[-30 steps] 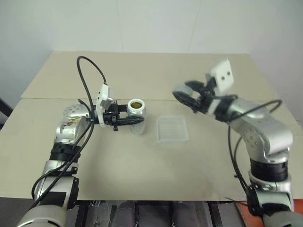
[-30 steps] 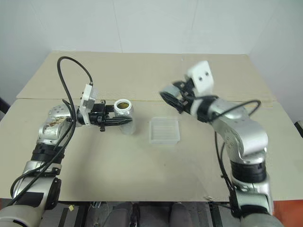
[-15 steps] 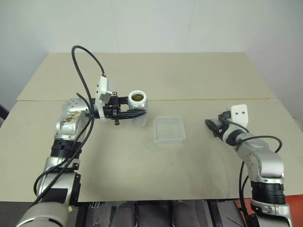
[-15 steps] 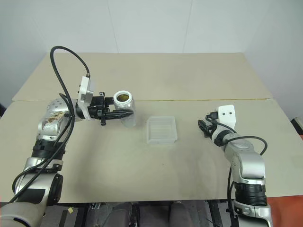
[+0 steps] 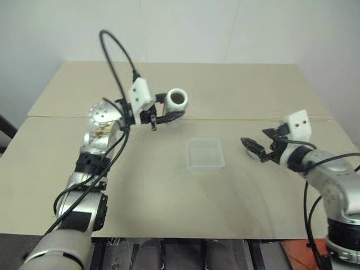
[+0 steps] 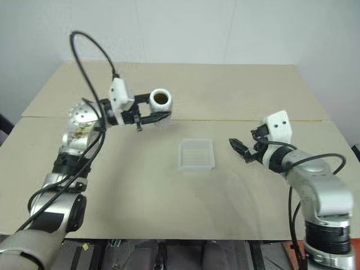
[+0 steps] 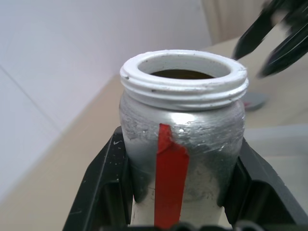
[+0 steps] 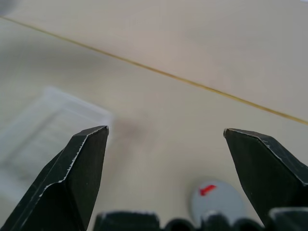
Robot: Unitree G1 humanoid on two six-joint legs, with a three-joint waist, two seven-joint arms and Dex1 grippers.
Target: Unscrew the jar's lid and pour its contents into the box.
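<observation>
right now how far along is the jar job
Done: the lid is off and lies on the table under the open right end effector. In hand: the left end effector holds the open jar lifted off the table, mouth tipped toward the camera, left of and beyond the box. Left: move it over the box and pour.

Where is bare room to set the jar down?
Bare: the near strip of table in front of the box, and the far half beyond the seam. Crowded: right of the box, where the open right gripper hovers by the lid.
</observation>
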